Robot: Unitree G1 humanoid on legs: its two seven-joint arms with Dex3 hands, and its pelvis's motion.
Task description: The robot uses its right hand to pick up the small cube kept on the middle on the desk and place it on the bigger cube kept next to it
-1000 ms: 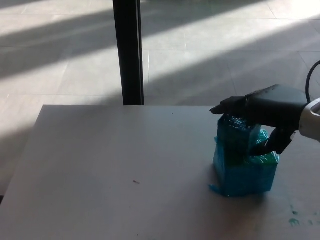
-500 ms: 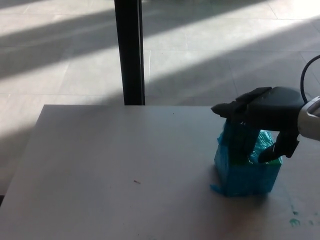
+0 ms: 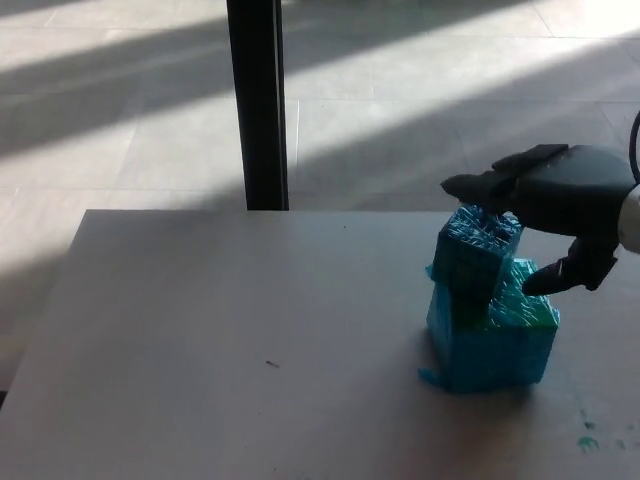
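The small teal cube (image 3: 472, 260) stands upright on the left part of the bigger teal cube (image 3: 492, 348), on the desk's right side. My right hand (image 3: 562, 195) hovers just right of and above the small cube. Its fingers (image 3: 478, 186) reach over the cube's top edge, and the thumb (image 3: 552, 280) points down over the bigger cube, away from the small cube's side. The hand is open, and nothing sits between thumb and fingers. My left hand does not show.
The grey desk (image 3: 250, 330) stretches to the left of the cubes. A black post (image 3: 255, 100) rises behind its far edge over a tiled floor. Small teal smears (image 3: 588, 438) mark the desk near the front right corner.
My right hand has let go of the small cube and drawn back up and to the right. The small cube stays on the bigger one, now mostly uncovered.
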